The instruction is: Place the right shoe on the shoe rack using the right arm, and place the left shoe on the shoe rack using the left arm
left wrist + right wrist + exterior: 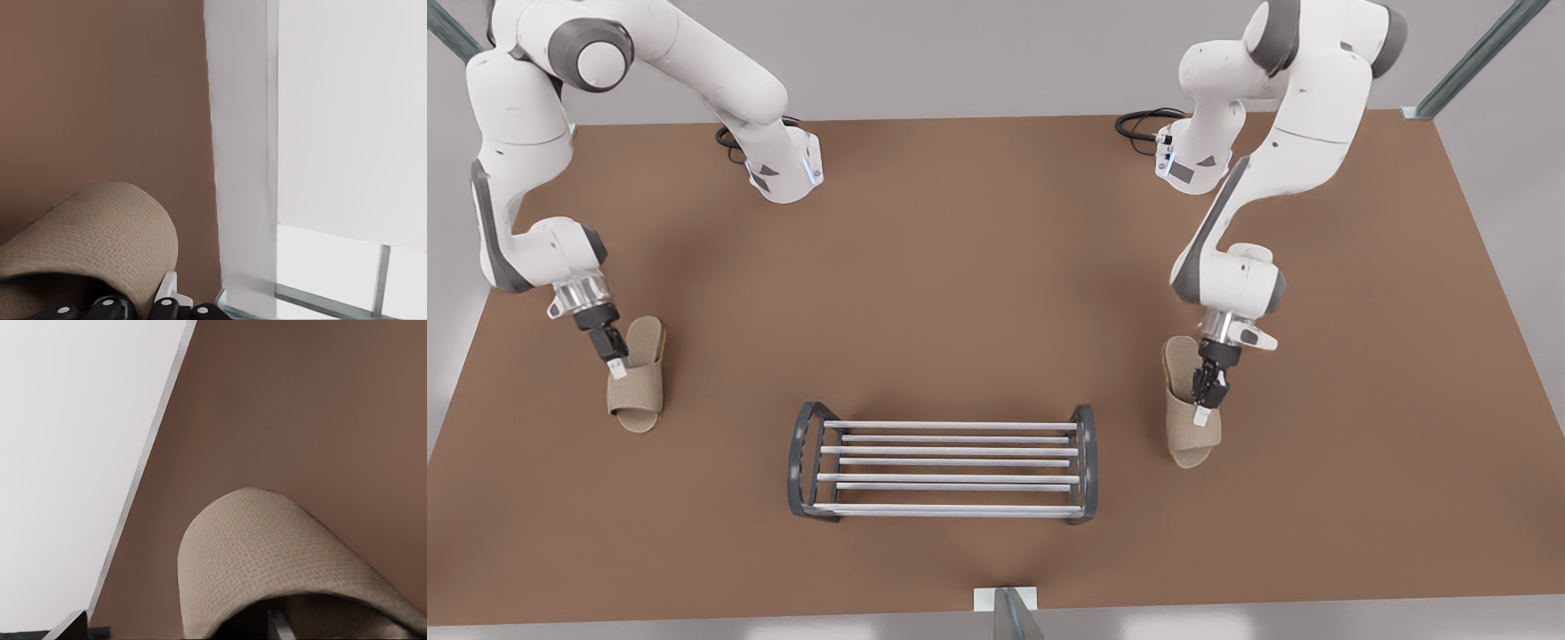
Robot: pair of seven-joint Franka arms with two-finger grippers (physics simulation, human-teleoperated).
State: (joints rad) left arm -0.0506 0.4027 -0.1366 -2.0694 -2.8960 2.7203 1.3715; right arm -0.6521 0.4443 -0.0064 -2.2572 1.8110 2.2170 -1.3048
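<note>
Shoes lie flat on the table, one on each side of the rack and apart from it. My left pincer touches the left shoe at its strap edge, at the front view's left. My right pincer meets the right shoe likewise. I cannot tell whether either has closed.

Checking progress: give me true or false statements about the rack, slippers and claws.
A slipper lies on the shoe rack. False: the slipper at the front view's left and the slipper at its right lie on the table.
The rack stands between the slippers. True.
The claw at the front view's left and the claw at its right are each down at a slipper. True.
The rack's bars are wooden. False: silver.
</note>
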